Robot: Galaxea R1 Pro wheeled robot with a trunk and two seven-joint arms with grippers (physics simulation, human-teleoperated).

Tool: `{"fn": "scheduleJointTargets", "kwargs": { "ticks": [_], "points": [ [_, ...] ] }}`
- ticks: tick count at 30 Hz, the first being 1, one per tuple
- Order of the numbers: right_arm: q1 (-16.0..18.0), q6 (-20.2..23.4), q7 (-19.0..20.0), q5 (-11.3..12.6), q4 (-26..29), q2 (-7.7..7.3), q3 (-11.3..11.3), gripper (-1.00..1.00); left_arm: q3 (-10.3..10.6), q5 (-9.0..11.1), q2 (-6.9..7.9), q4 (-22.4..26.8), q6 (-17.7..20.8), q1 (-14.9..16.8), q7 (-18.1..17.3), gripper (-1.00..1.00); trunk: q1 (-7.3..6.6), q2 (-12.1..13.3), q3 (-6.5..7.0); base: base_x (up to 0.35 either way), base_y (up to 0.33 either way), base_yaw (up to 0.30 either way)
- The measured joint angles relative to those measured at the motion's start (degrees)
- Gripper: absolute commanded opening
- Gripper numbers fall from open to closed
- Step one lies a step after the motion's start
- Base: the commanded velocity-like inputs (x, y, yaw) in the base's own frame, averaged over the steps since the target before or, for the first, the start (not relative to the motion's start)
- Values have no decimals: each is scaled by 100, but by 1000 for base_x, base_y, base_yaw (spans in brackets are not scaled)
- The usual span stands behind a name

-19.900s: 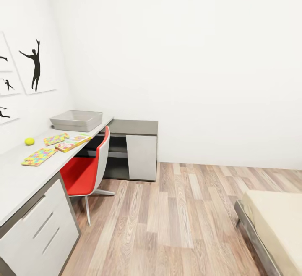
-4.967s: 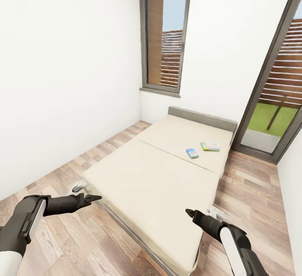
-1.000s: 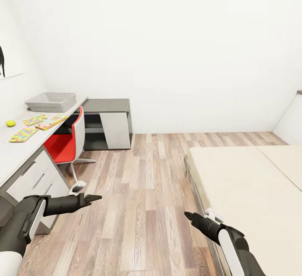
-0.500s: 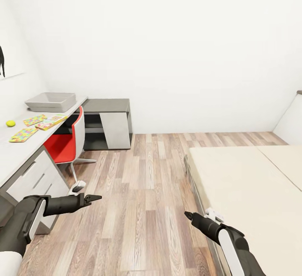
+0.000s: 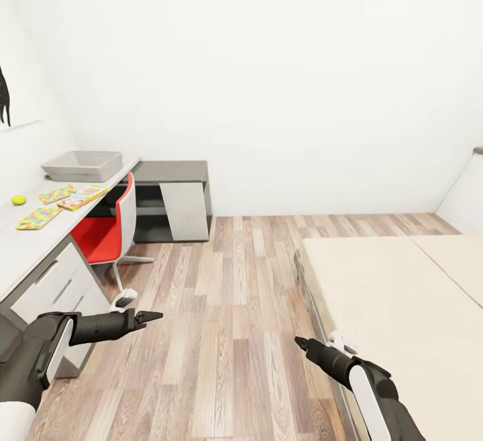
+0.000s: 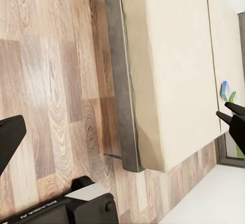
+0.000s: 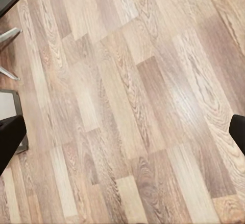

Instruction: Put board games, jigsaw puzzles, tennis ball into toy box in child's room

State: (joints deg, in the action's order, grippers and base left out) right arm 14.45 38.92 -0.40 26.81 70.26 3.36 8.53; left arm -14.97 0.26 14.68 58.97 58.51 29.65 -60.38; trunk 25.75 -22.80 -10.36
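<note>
on the wood-plank floor (image 5: 235, 307) between the table (image 5: 27, 253) and the bed (image 5: 402, 307), i stand with both arms held low and forward, carrying nothing. my left gripper (image 5: 149, 317) has its jaws apart, and so does my right gripper (image 5: 300, 343). the step in hand looks like driving to a pickup spot; to do it well, i judge i should roll close and square to one surface before reaching, keeping my arms clear of the red chair (image 5: 111, 233). on the table i count one toy box (image 5: 84, 165), one tennis ball (image 5: 18, 199), two jigsaw puzzles (image 5: 37, 217) and (image 5: 56, 194), and one board game (image 5: 82, 198) just beside them, all outside the box. in my left wrist view, two small board games (image 6: 225, 89) and (image 6: 233, 96) lie at the far end of the mattress, partly behind my fingertip. none is in the box yet.
</note>
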Motion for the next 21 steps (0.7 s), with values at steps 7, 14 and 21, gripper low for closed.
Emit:
{"fn": "scheduleJointTargets", "kwargs": {
  "ticks": [7, 14, 21],
  "points": [
    [0, 4, -2, 11, -13, -5, 14, 100, 6, -1, 0, 0, 0, 0, 0, 100, 0, 0, 66, 0, 0, 43],
    [0, 3, -5, 18, -29, -4, 18, 100, 6, 0, 0, 1, 0, -1, -1, 100, 0, 0, 132, 0, 0, 75],
    [0, 2, -7, 24, -36, 0, 18, 100, 8, 0, 0, 1, 2, -1, 0, 100, 0, 0, 198, 0, 0, 85]
  ]
}}
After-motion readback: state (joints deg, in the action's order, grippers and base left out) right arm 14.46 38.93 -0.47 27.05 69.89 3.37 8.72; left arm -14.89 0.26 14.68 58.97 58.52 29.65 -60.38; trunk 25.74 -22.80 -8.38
